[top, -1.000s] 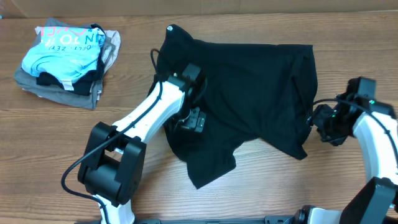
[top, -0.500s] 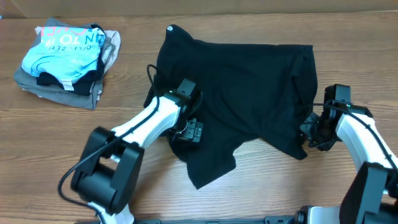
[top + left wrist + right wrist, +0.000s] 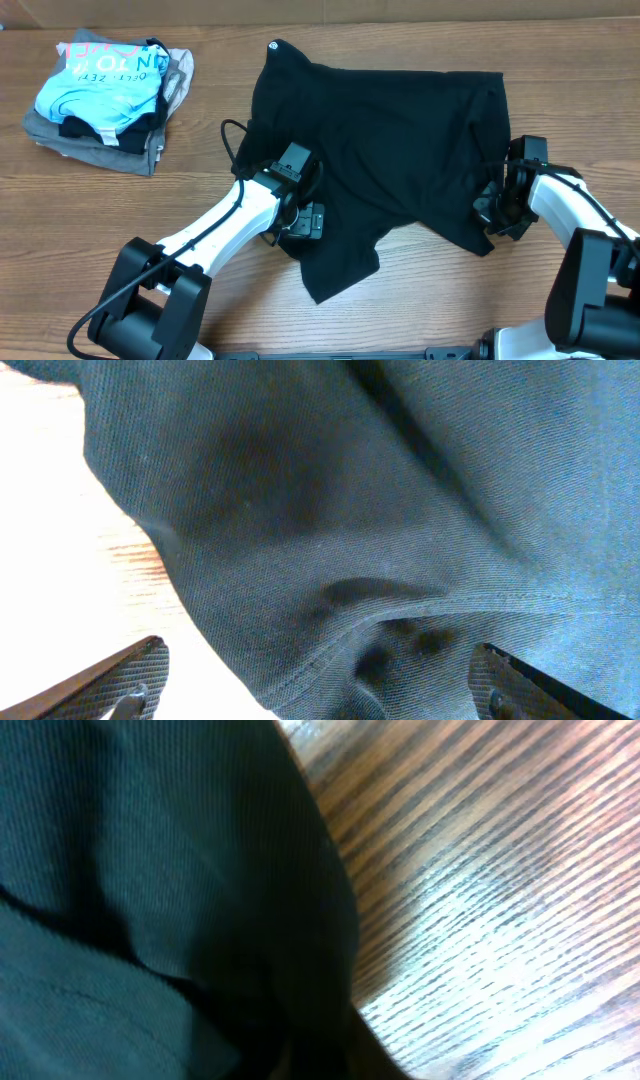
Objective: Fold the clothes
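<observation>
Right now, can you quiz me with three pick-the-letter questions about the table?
1. Where is the folded pile? A) far left of the table B) on the floor C) between the arms
2. What colour is the pile's top shirt? A) red B) light blue C) green
3. The left gripper is: A) shut on the pile B) holding a cup C) open over the black shirt
Answers: 1A, it sits in that corner; 2B, blue with print; 3C, wide open over black cloth.

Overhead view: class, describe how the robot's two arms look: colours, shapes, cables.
Both have white tubular links and bulky black joints. The left arm carries a looping black cable; the right arm matches it. The left fingers are black and ribbed.
</observation>
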